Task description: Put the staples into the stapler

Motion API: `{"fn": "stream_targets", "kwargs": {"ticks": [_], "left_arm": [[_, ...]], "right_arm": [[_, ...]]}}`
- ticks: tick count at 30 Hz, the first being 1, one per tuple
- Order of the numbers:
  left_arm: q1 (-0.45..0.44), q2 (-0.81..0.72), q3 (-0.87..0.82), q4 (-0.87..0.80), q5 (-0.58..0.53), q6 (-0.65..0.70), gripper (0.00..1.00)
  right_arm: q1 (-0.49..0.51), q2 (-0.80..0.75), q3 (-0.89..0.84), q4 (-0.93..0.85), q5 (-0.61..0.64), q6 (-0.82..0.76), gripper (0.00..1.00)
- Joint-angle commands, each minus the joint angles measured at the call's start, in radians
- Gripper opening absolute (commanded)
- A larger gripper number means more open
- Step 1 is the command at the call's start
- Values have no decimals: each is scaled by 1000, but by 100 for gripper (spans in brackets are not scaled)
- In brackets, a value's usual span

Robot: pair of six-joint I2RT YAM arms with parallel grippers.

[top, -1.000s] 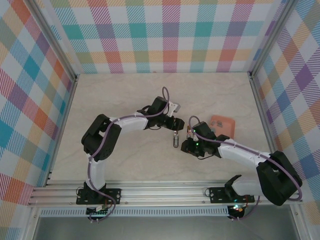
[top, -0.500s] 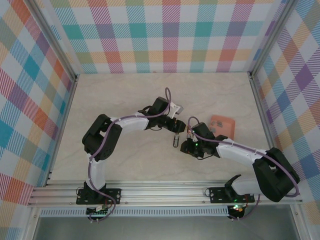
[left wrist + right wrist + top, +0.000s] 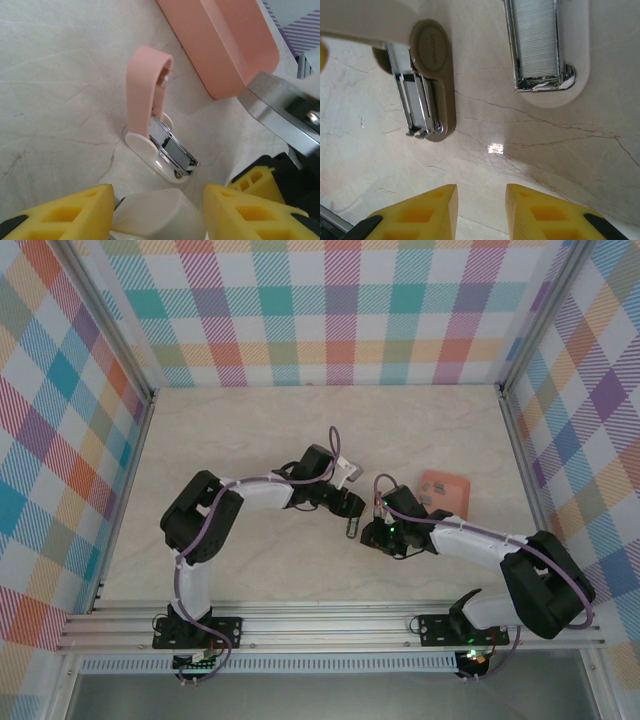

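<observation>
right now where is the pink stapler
In the left wrist view the pink stapler stands open on the table, centre frame, lid upright, just below and left of the salmon tray.

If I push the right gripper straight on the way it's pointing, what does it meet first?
Probably bare table: the right gripper, jaws open, aims into the gap between the tan stapler and the white-based stapler. Neither sits squarely in line, though depth is hard to judge.

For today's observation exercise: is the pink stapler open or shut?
Open. On the pink stapler the top arm stands upright, away from the base, leaving the metal magazine exposed.
</observation>
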Motion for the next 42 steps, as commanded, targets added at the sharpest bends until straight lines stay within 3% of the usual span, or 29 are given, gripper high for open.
{"fn": "stream_targets", "kwargs": {"ticks": [1, 25, 29, 34, 39, 42], "left_arm": [[-16, -66, -32, 41, 43, 36, 49], [-45, -173, -149, -45, -11, 175, 47], [-44, -213, -177, -11, -86, 63, 48], [-40, -268, -188, -87, -186, -145, 51], [-40, -334, -262, -101, -269, -318, 50], [-39, -347, -273, -139, -301, -355, 50]], "right_arm": [[-5, 12, -2, 8, -4, 20, 31], [-7, 20, 59, -1, -25, 30, 33], [-7, 2, 77, -22, -32, 32, 36], [-13, -29, 92, -29, -42, 62, 38], [-37, -1, 92, 53, -135, 119, 38], [-38, 37, 118, 65, -170, 125, 38]]}}
